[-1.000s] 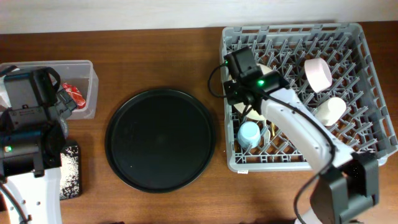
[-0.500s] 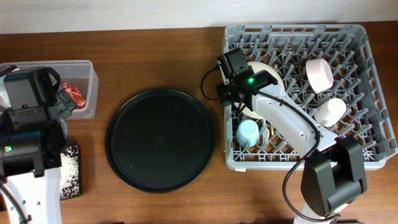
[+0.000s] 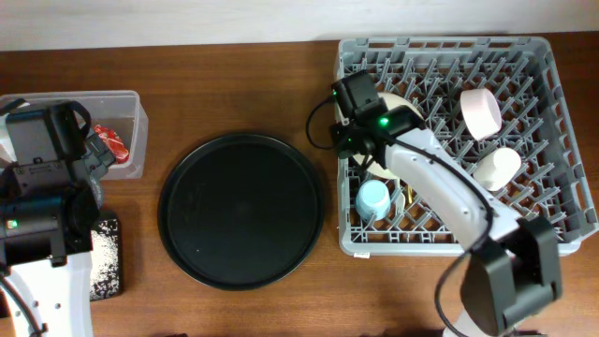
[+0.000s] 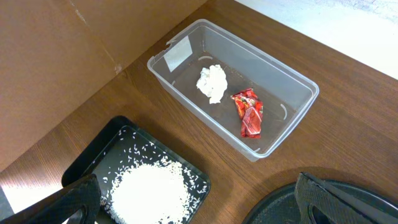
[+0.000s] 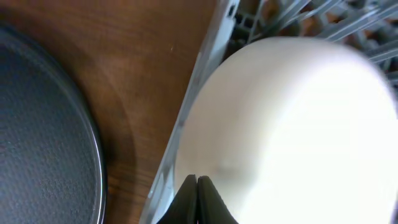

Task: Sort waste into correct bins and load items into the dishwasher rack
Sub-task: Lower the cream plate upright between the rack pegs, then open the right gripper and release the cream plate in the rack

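Seen from above, a round black tray sits mid-table. At its 3 o'clock is the grey rack, and at the rack's 10 o'clock a cream plate stands among the pegs. A pink bowl is at 1 o'clock, a white cup at 3, and a blue cup and yellow fork at 7.

Your right gripper is pressed together, empty, just beside the plate's rim; you cannot tell whether it touches.

Your left gripper is spread wide. The clear tub holds a white tissue and a red wrapper. At the tub's 7 o'clock, the black bin holds rice.
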